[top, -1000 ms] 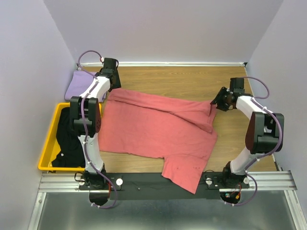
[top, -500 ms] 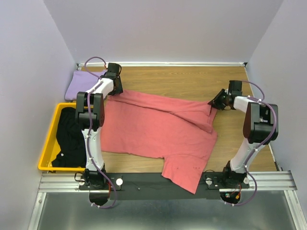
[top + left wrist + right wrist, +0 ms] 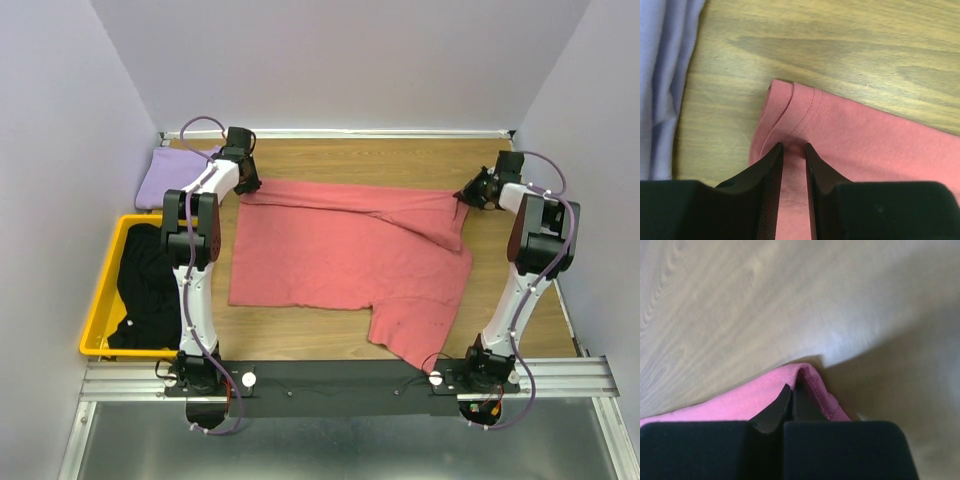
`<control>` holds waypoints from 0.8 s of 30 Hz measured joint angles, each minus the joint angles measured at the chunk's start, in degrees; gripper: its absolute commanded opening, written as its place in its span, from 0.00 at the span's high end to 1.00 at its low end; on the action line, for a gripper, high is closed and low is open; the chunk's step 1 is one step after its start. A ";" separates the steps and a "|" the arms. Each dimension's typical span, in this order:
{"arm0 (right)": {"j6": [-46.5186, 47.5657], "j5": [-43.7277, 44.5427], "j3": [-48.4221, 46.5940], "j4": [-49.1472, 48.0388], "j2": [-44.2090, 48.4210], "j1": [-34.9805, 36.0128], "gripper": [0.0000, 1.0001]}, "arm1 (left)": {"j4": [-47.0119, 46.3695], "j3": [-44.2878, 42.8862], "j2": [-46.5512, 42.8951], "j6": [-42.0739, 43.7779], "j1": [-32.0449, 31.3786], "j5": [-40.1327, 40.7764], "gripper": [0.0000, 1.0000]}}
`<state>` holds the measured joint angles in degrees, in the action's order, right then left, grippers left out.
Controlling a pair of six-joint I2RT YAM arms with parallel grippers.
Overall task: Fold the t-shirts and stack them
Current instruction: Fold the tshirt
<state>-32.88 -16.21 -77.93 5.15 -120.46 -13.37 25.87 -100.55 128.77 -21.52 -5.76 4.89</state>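
Left hand [image 3: 794, 146] has its fingers pinched nearly together on a raised fold at the far-left corner of the salmon-pink t-shirt [image 3: 340, 250]. The right hand [image 3: 791, 387] is fully closed, nipping the shirt's far-right corner. I see one pink shirt, spread flat mid-bench [image 3: 400, 165], its long axis left to right and one sleeve pointing toward the near edge. One lavender t-shirt [image 3: 160, 180] lies at the far-left corner. The black t-shirts [image 3: 148, 290] are heaped in the yellow bin [image 3: 125, 352], and I can't count them.
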 measured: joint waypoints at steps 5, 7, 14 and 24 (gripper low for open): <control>3.43 -1.22 -6.56 0.22 -4.26 0.00 0.82 | -0.24 -0.48 0.26 -1.53 0.00 -1.79 0.51; 4.61 -1.49 -6.84 0.72 -4.20 0.00 0.71 | -0.50 -0.31 -0.07 -2.05 -0.15 -1.86 0.40; 9.51 -0.74 -5.40 4.50 0.87 0.26 0.53 | -0.76 5.95 -8.72 -3.32 -0.24 2.05 0.31; 12.70 3.76 4.13 8.70 21.70 7.58 0.51 | -7.08 19.17 -20.85 -5.97 -0.37 5.16 0.34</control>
<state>-20.18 -12.45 -73.80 13.85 -98.76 -5.78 18.79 -81.38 107.92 -27.49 -6.13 10.04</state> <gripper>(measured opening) 0.487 0.681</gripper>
